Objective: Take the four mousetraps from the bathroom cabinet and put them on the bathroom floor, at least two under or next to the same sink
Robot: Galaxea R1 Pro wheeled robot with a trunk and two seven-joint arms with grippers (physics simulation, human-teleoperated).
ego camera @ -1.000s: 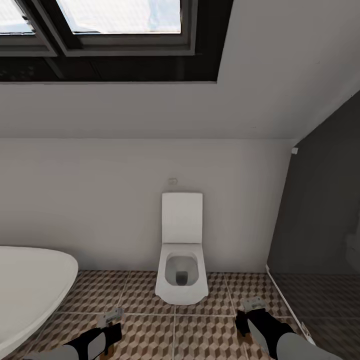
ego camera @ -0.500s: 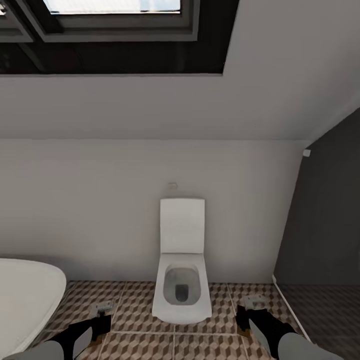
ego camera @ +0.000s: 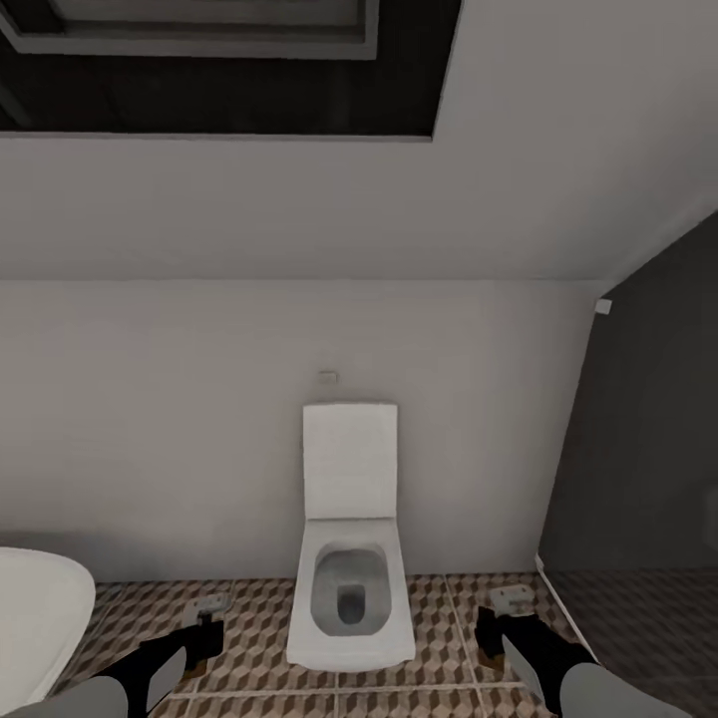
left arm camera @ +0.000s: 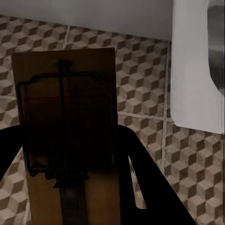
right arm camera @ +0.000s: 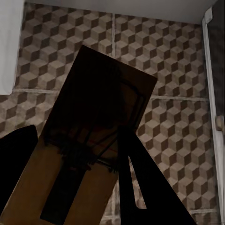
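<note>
Head view has shifted since a second ago: white toilet (ego camera: 344, 558) sits lower, window nearly out of frame. Left gripper (left arm camera: 65, 154) pinches a brown wooden mousetrap (left arm camera: 70, 117); right gripper (right arm camera: 75, 164) pinches another mousetrap (right arm camera: 101, 140), above cube-patterned floor tiles (ego camera: 249, 618).

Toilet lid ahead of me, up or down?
Up. The lid stands upright against the wall, and the open bowl shows below it in the head view.

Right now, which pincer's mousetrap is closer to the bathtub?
The left pincer's mousetrap; the bathtub sits on that side. The right pincer's mousetrap is past the toilet, by the dark wall.
</note>
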